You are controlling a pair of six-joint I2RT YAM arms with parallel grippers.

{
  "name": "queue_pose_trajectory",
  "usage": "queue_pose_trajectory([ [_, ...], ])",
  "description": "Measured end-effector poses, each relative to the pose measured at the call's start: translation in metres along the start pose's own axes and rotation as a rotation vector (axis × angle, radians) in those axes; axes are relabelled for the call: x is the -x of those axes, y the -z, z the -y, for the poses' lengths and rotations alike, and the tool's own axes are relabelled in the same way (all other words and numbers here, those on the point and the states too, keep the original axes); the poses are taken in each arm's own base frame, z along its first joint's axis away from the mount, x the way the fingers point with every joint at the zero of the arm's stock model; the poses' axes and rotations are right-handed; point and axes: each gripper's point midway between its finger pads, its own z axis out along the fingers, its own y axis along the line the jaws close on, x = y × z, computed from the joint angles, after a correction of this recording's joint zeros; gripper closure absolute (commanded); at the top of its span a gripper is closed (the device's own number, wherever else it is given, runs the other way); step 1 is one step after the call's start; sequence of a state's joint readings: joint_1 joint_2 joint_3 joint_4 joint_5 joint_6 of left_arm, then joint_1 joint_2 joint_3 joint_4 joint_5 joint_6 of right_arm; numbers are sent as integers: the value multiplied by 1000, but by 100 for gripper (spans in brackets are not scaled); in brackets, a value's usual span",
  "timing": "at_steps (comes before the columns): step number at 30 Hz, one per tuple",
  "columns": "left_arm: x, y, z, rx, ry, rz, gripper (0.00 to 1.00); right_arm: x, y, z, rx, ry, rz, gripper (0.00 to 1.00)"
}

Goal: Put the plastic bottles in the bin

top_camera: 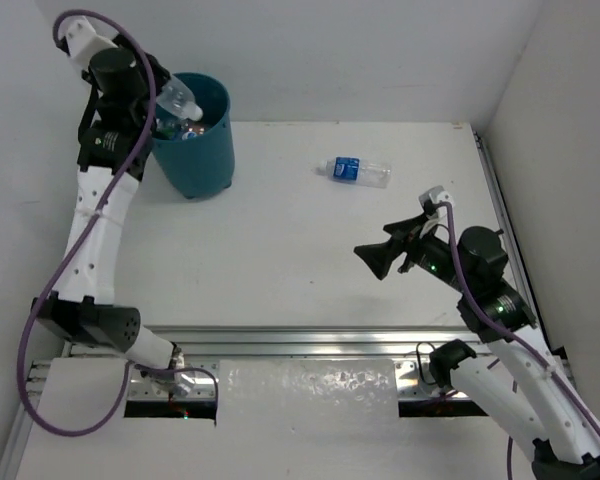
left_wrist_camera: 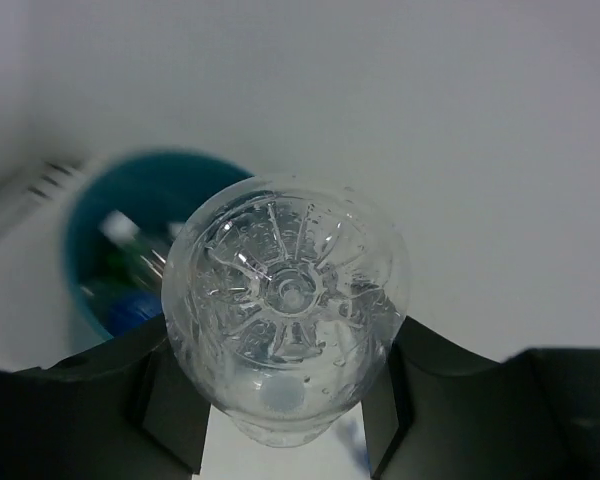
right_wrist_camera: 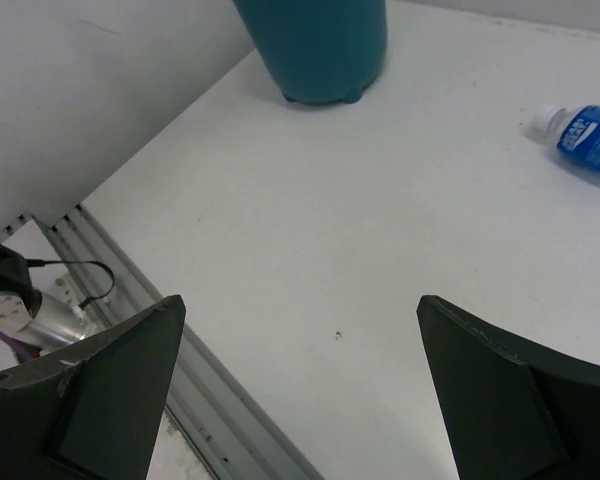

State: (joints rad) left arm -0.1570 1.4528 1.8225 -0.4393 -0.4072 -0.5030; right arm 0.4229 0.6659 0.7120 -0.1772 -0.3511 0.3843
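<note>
1. Nearest to where I stood, a ribbed metal rail (top_camera: 310, 340) ran along the front edge of the white table (top_camera: 280, 260), well apart from the round teal-blue plastic bin (top_camera: 195, 150).
2. Beyond the rail, the right gripper (right_wrist_camera: 298, 310) hung above the table, off to the right of the bin and nearer than it. Its fingers were spread wide, with only bare tabletop between them.
3. Farther back, a small clear plastic bottle with a blue label (top_camera: 353, 171) and a white cap lay on its side on the table. It was to the right of the bin and apart from it.
4. The bin stood upright on the table.
5. Over the left side of the bin's mouth, the left gripper (left_wrist_camera: 280, 390) was clenched on a clear unlabelled plastic bottle (left_wrist_camera: 285, 300), one finger against each side. The bottle hung tilted above the rim.
6. Down inside the bin lay other bottles (left_wrist_camera: 130, 270), blurred; I made out some green and some blue but could not count them.
</note>
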Motion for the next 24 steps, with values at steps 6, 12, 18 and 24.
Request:
queue_pose_trajectory([
  [6,43,-63,-37,205,-66,192,72,-9,20,1,-31,34,-5,1],
  [12,-2,-138,-57,304,-214,140,8,-38,24,8,-51,27,-100,1],
  [18,-32,-150,-73,329,-307,52,0,-49,20,9,-41,11,-148,1],
  [24,2,-125,-51,255,-292,82,0,-72,3,21,-62,-33,-237,1],
])
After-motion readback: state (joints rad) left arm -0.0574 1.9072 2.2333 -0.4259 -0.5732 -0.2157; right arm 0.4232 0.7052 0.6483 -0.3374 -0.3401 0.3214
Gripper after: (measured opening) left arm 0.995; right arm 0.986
